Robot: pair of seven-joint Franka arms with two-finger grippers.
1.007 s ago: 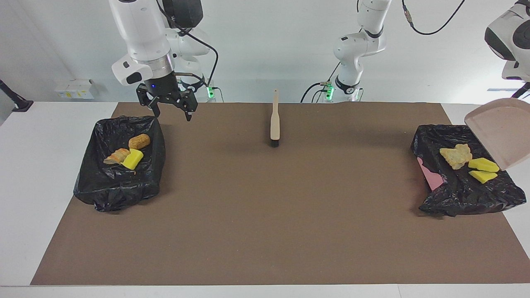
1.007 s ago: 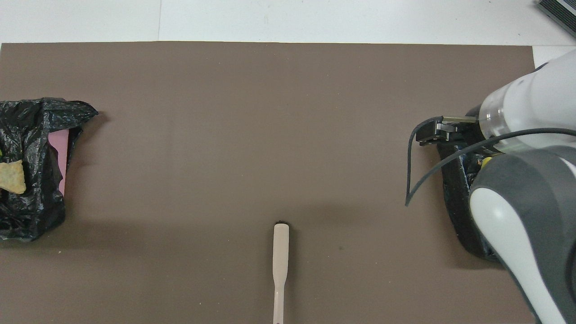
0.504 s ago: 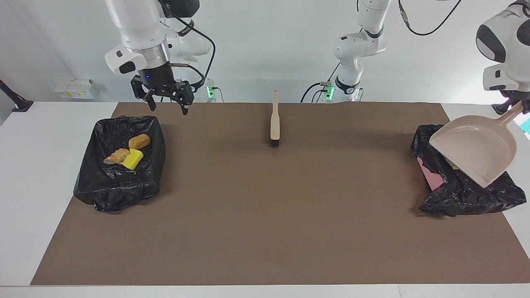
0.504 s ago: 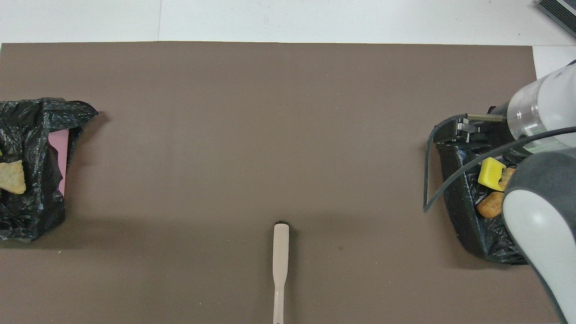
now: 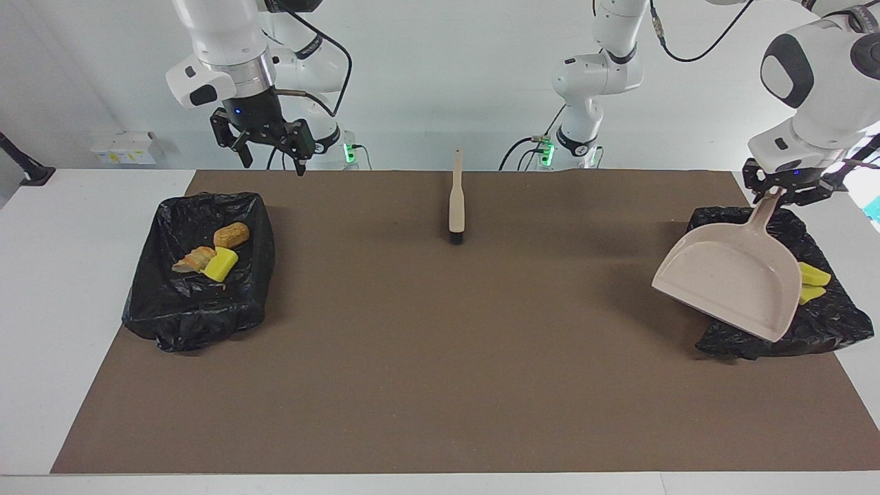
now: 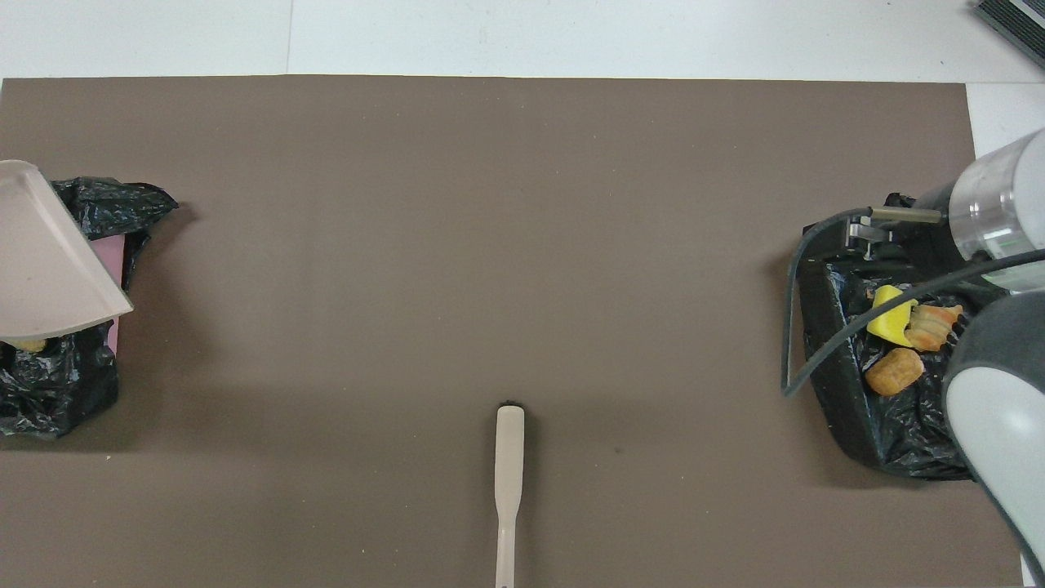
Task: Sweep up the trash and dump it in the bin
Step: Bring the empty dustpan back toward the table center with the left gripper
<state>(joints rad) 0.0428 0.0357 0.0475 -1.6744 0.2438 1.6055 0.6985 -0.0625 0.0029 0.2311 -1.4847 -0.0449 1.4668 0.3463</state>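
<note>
The left gripper (image 5: pixel 786 193) hangs over the bin at the left arm's end of the counter (image 5: pixel 41 289), jaws clenched on the handle of the beige dustpan (image 5: pixel 732 283). The pan tilts steeply, its open mouth low over that black-lined bin (image 5: pixel 835 320) and hiding most of it. Two yellow pieces of trash (image 5: pixel 813 276) show inside the bin just past the pan's edge; in the overhead view a tan scrap seems to peek from under the pan, though it is hard to be sure.

The right gripper (image 5: pixel 269 159) waits in the air over the right arm's end of the brown mat (image 5: pixel 440 357), jaws released and holding nothing. In the second bin (image 5: pixel 196 313), at the right arm's end, lie a yellow chunk (image 5: pixel 221 264), a sliced bread piece (image 5: pixel 194 259) and a brown roll (image 5: pixel 231 235), touching one another.

A brush (image 5: pixel 456 199) lies on the mat between the two arms, well apart from both bins.
</note>
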